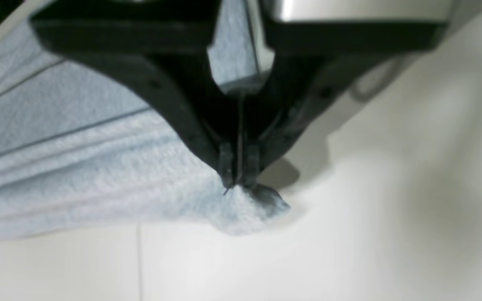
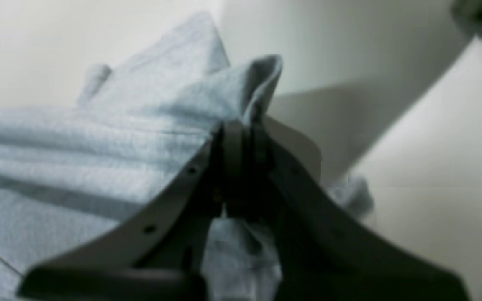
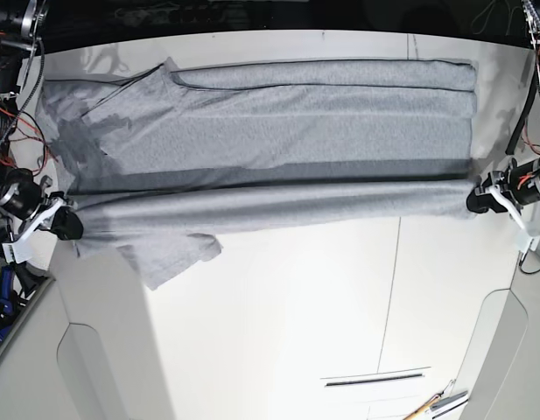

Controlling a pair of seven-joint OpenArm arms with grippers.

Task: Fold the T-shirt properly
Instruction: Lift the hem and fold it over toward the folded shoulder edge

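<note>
T-shirt [image 1: 78,167] seen from the left wrist: grey fabric spread to the left over the white table [image 1: 349,234], ridged with long folds. Left gripper [image 1: 238,182] pinching a small peak of cloth at the shirt's edge, jaws pressed together on it, a bunched tip poking out just below the fingertips.

From the right wrist: T-shirt [image 2: 78,159] gathered into pleats and rising to a folded corner. Right gripper [image 2: 241,138] clamped on that corner, jaws closed with cloth between them, more fabric hanging beneath the fingers. Pale table [image 2: 433,175] behind, blurred.

From the base view: T-shirt [image 3: 278,131] lying lengthwise across the far half of the table [image 3: 278,332], plain side up. Near long edge lifted and stretched taut between the two grippers, left gripper [image 3: 481,199] at the view's right end, right gripper [image 3: 66,224] at the view's left end. One sleeve [image 3: 169,254] drooping onto the table near the right gripper. Tools [image 3: 436,407] at the table's near edge.
</note>
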